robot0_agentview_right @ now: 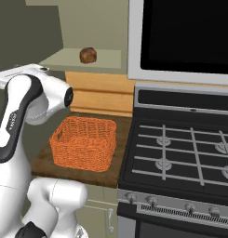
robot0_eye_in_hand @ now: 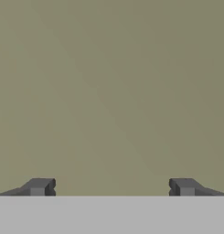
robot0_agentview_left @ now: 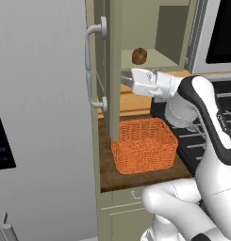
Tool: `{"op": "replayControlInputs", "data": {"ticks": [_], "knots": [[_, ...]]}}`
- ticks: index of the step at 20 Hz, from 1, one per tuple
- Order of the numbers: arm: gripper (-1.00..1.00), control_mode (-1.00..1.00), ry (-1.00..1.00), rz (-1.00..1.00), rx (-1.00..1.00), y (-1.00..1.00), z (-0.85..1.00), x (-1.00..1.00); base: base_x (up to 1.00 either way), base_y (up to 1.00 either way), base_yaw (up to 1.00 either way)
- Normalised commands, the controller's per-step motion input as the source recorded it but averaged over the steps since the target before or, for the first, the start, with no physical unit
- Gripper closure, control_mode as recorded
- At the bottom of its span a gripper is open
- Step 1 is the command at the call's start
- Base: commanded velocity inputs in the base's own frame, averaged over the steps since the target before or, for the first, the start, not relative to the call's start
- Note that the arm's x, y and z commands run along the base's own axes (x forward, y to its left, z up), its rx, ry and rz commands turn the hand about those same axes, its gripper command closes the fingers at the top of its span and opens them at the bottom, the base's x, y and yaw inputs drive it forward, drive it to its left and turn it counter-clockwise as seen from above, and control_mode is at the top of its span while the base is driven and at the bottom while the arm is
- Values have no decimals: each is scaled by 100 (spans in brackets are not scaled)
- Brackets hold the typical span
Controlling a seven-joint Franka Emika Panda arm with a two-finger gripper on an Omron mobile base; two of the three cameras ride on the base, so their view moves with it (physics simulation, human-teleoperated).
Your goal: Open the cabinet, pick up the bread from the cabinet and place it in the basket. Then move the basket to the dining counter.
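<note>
facing the inner side of the open cabinet door point(robot0_agentview_left: 114, 70), fingers point(robot0_eye_in_hand: 40, 186) spread wide, holding nothing. bread point(robot0_agentview_left: 139, 56) up and right of the gripper point(robot0_agentview_left: 124, 79) in left base view, on the cabinet shelf point(robot0_agentview_left: 159, 60), roundish, no clear long axis. basket point(robot0_agentview_left: 144, 145) below on the surface point(robot0_agentview_left: 136, 178). likely needs swing right off the door edge; stove point(robot0_agentview_right: 180, 148) well right.

Scene evenly and softly lit, moderately bright; no single light source discernible. Cabinet point(robot0_agentview_left: 171, 33) interior rendered dimmer. Faint shadow seen beneath basket point(robot0_agentview_left: 144, 145). No glare, no edge distortion noted. Slight softness throughout; hand view flat, featureless olive.
</note>
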Motion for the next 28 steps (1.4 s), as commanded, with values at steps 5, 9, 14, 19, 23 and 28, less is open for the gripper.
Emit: {"op": "replayControlInputs", "data": {"ticks": [5,9,14,19,23,28], "knots": [[-100,-100,5,-50,-13,-97,54,0,0,0,0],[-100,-100,15,-67,-19,-79,4,0,0,0,0],[-100,-100,20,-78,-29,-42,0,7,0,0,0],[-100,-100,33,-75,-15,-26,1,0,0,0,0],[-100,-100,36,-55,0,-61,1,3,0,0,0],[-100,-100,15,-25,3,-39,-5,51,0,0,0]]}}
